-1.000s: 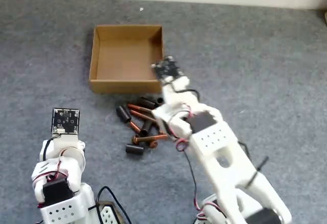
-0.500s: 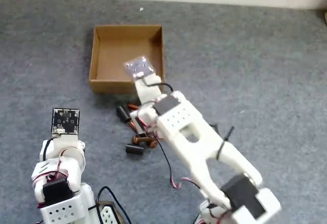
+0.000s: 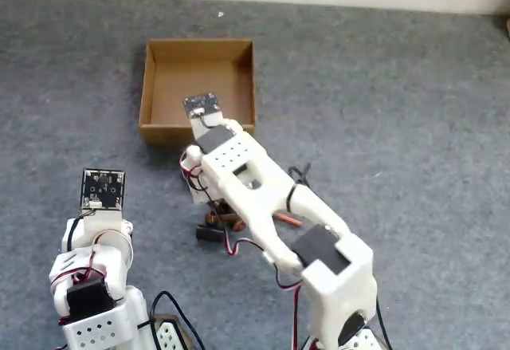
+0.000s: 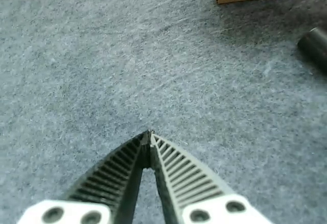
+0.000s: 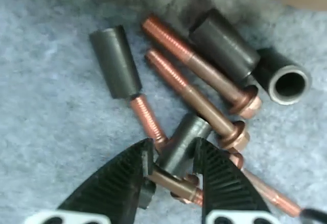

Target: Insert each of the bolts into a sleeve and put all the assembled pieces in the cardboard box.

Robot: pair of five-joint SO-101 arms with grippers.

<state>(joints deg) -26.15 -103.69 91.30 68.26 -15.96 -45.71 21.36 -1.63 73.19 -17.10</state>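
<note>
Copper bolts (image 5: 191, 96) now lie beneath the right pincer (image 5: 172, 146) (open, astride a sleeve (image 5: 185, 134)), swung leftward.

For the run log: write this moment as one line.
right gripper open astride a sleeve among bolts | left gripper shut over carpet | cardboard box no pieces seen

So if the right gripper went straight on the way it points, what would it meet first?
Most likely the dark sleeve lying between the right gripper's open fingers, in the pile of copper bolts. One bolt crosses under the fingertips, so it might touch that almost together; depth is unclear.
</note>
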